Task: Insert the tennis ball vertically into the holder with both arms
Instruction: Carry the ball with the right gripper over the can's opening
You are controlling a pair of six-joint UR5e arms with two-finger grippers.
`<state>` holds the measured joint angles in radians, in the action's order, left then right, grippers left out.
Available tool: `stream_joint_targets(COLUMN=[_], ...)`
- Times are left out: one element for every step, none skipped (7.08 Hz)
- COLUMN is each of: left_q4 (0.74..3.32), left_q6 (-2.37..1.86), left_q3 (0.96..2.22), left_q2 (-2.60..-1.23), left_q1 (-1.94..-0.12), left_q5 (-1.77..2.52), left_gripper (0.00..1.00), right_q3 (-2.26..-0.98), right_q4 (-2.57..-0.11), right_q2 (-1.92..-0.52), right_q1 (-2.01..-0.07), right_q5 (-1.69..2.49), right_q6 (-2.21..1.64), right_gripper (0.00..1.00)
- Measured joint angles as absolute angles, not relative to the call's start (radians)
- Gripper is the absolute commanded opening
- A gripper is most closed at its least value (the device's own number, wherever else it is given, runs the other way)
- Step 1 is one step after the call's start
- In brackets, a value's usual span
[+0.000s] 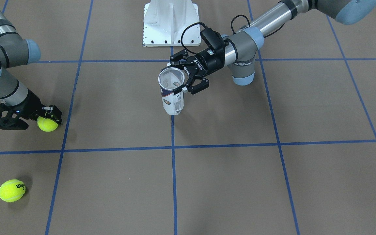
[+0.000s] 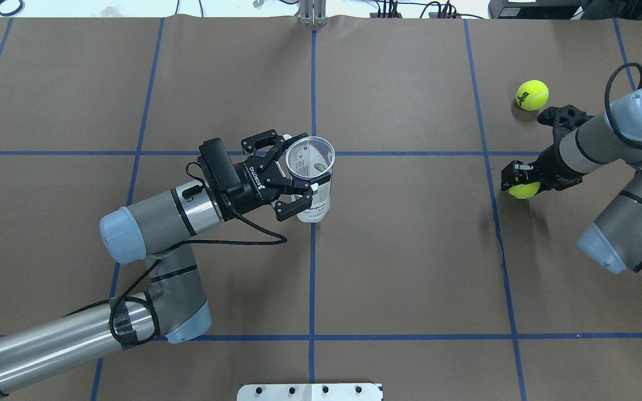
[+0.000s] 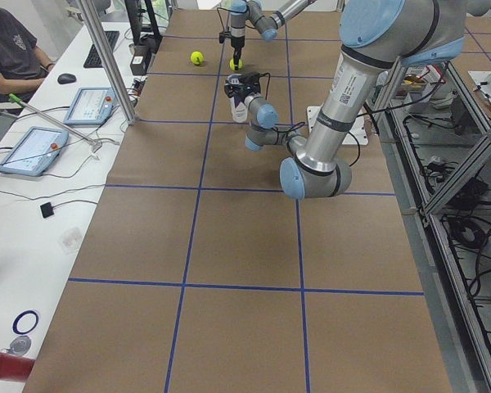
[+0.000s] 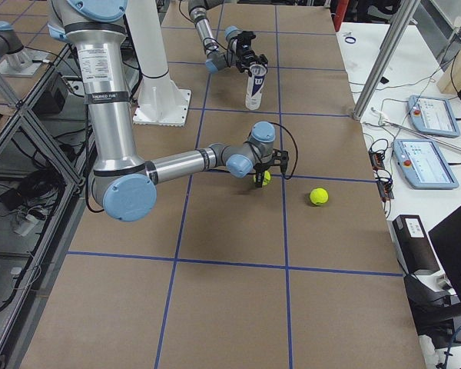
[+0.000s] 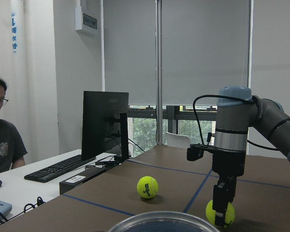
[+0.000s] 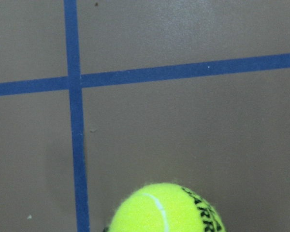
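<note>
Tennis ball, frame left: likely light, springy, felt grips well; right tool pinches it. Holder, centre: thin, crushable; left tool clamps near rim.

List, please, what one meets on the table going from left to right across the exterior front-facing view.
loose tennis ball → gripped tennis ball, held by the right hand → holder, standing upright in the left hand

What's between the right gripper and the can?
Overhead view: only bare brown table and a blue tape line between the right gripper, gripping a yellow-green tennis ball, and the clear plastic cylindrical can.
</note>
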<state>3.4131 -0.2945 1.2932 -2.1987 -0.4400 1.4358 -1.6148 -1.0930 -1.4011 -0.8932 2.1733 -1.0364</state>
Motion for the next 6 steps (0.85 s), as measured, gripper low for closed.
stream_joint_targets(left_q4=[3.414,3.416,3.418,3.419,3.426,3.437], left_q6=[-0.294,-0.293,-0.293,-0.293,-0.292,-0.291], left_q3=[1.290,1.286,1.285,1.285,1.283,1.280], left_q2=[-2.200,-2.201,-2.202,-2.202,-2.202,-2.202], left_q1=[-0.433,-0.426,-0.421,-0.418,-0.416,-0.414], left_q5=[1.436,1.436,1.434,1.431,1.427,1.422], left_gripper=[0.78,0.77,0.77,0.77,0.77,0.77], right_q3=[-1.649,-1.701,-1.749,-1.785,-1.812,-1.832], right_q4=[-1.184,-1.302,-1.405,-1.469,-1.494,-1.503], right_q2=[-1.342,-1.276,-1.212,-1.149,-1.099,-1.047], right_q1=[-0.922,-0.935,-0.939,-0.933,-0.920,-0.892], right_q5=[2.204,2.217,2.222,2.226,2.229,2.228], right_q6=[-1.042,-1.047,-1.066,-1.130,-1.219,-1.318], right_gripper=[0.00,0.00,0.00,0.00,0.00,0.00])
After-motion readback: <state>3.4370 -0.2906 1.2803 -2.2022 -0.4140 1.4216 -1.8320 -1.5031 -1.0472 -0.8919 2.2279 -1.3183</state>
